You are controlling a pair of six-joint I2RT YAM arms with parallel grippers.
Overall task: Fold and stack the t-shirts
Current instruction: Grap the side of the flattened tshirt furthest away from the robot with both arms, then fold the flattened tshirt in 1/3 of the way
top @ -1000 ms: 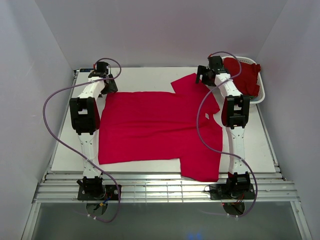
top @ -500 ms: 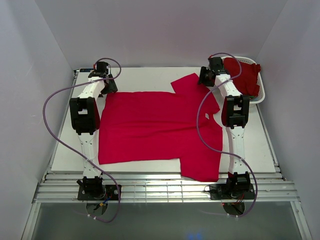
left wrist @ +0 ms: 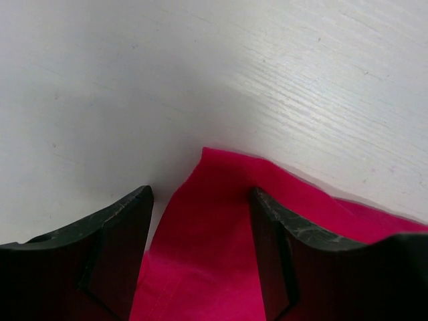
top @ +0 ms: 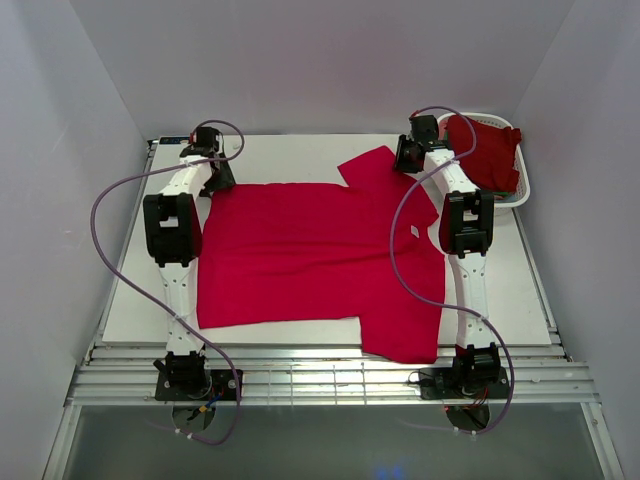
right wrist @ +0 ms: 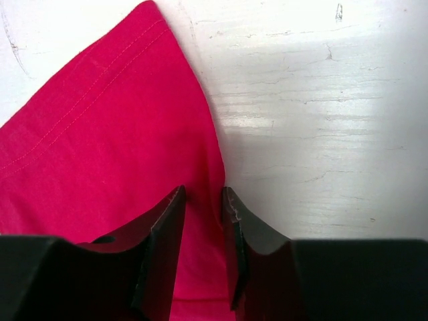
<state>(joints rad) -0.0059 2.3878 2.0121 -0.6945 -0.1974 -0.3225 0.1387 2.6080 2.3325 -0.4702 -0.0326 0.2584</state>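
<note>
A crimson t-shirt (top: 310, 250) lies spread flat on the white table (top: 280, 155), its collar toward the right. My left gripper (top: 214, 180) is down at the shirt's far left corner. In the left wrist view the left gripper (left wrist: 200, 197) stands open, and that corner of the shirt (left wrist: 207, 247) lies between the fingers. My right gripper (top: 405, 158) is at the far sleeve. In the right wrist view the right gripper (right wrist: 202, 194) has its jaws narrowly apart, with the sleeve's edge (right wrist: 100, 147) between them. A dark red t-shirt (top: 488, 150) lies bunched in the basket.
The white slotted basket (top: 524, 192) stands at the far right corner of the table, close to my right arm. The enclosure walls rise on the left, the right and the back. Bare table shows left of the shirt and along its far edge.
The right gripper's jaws have narrowed around the sleeve edge and the gripper has shifted slightly left. The left gripper has closed a little over the shirt corner.
</note>
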